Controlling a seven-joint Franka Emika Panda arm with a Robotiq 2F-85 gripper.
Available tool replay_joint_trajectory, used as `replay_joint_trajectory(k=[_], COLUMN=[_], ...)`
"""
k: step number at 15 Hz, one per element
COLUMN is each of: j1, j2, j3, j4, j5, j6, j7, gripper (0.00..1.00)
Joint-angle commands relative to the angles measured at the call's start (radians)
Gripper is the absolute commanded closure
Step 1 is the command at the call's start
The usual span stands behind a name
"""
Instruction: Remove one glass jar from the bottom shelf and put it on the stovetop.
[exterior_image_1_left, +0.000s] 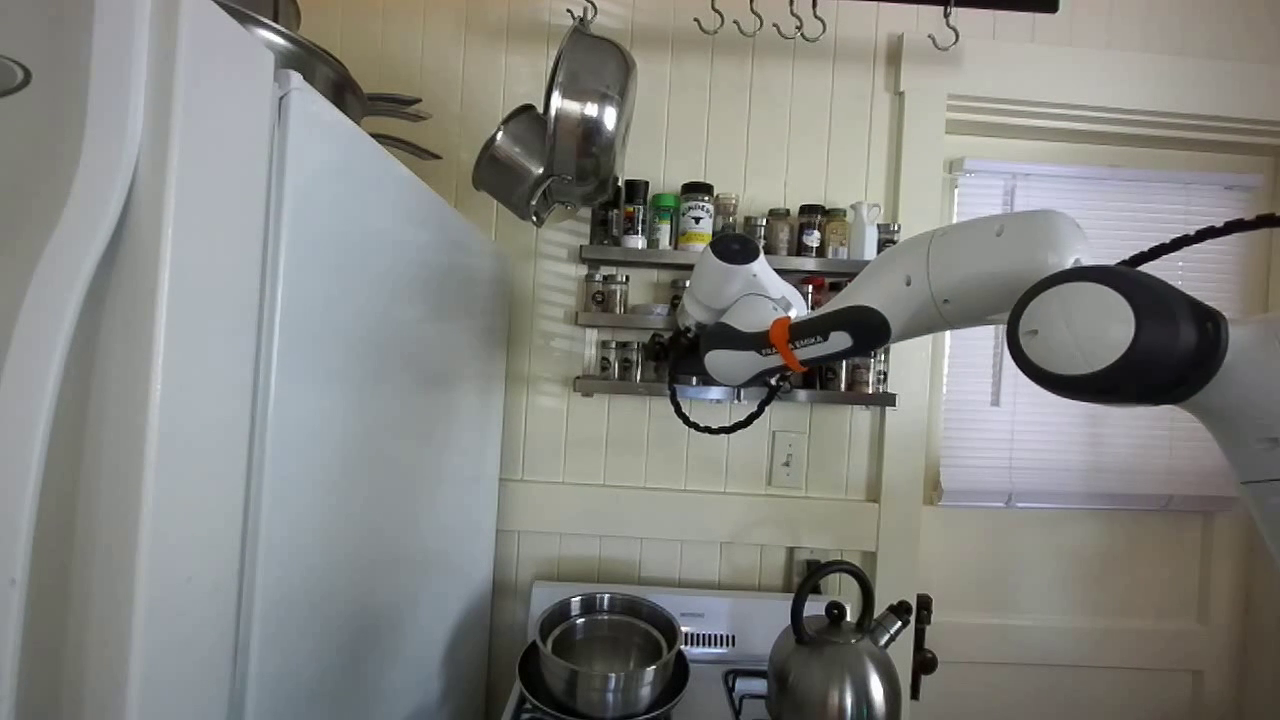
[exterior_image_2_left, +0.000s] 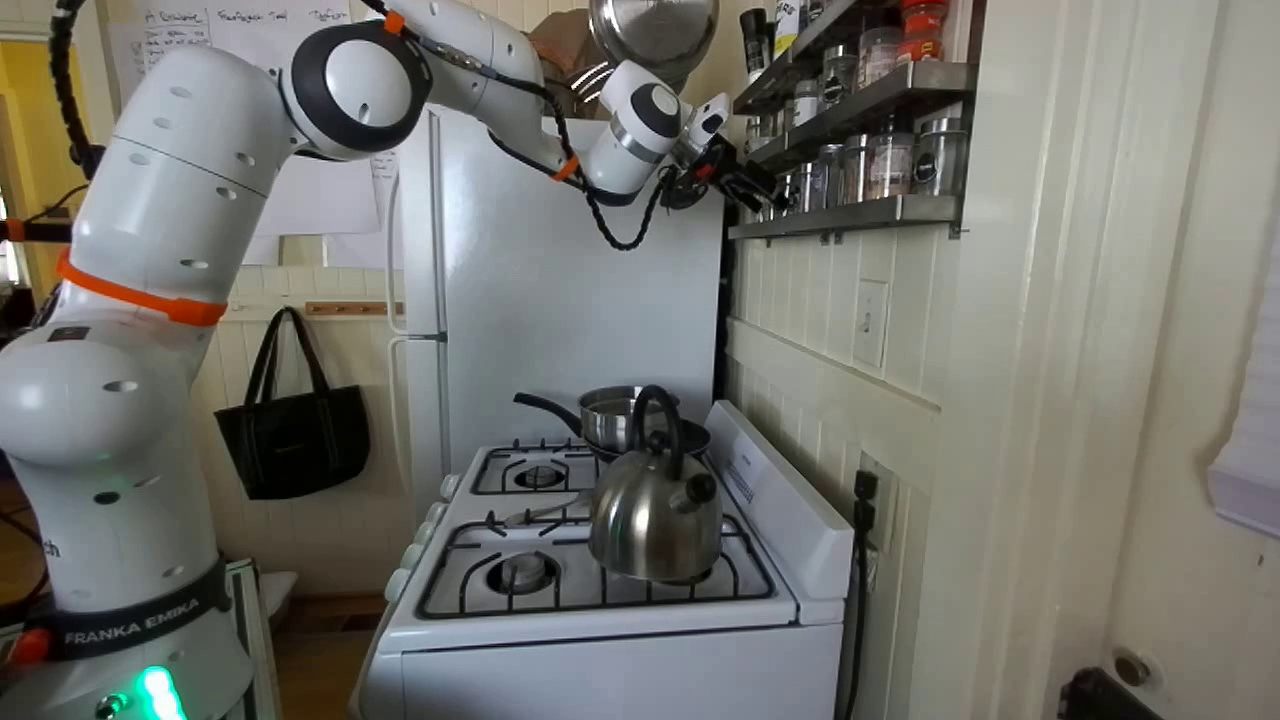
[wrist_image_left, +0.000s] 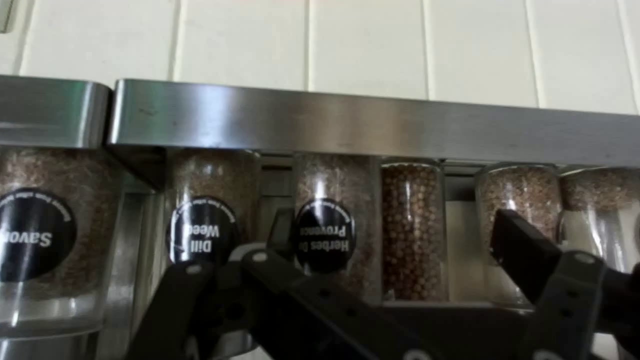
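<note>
The bottom shelf (exterior_image_1_left: 840, 398) is the lowest steel rail of the wall rack and also shows in an exterior view (exterior_image_2_left: 860, 215). The wrist view is upside down; it shows the shelf's front rail (wrist_image_left: 350, 120) and glass jars. My gripper (wrist_image_left: 392, 229) is open and empty in front of them. The Herbes De Provence jar (wrist_image_left: 337, 172) and a jar of brown round seeds (wrist_image_left: 412, 230) stand between the fingers. The right finger overlaps another jar (wrist_image_left: 520, 192); contact cannot be told. The gripper (exterior_image_2_left: 762, 188) reaches the shelf from the side. The stovetop (exterior_image_2_left: 470, 507) is below.
A kettle (exterior_image_2_left: 650, 520) and stacked pots (exterior_image_1_left: 605, 690) stand on the stove. The middle shelf (exterior_image_1_left: 620, 320) and top shelf (exterior_image_1_left: 640, 256) hold more jars above. Pots (exterior_image_1_left: 590, 110) hang near the rack. A refrigerator (exterior_image_1_left: 380, 400) stands beside the stove.
</note>
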Motion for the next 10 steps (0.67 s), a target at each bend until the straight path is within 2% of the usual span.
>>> replay_joint_trajectory(k=[1, 10], j1=[0.032, 0.054], j2=[0.061, 0.1], j3=[-0.025, -0.049], j4=[0.1, 0.174], j5=[-0.038, -0.039], j6=[-0.06, -0.104], j7=[0.037, 0.037], gripper=[0.0, 0.0])
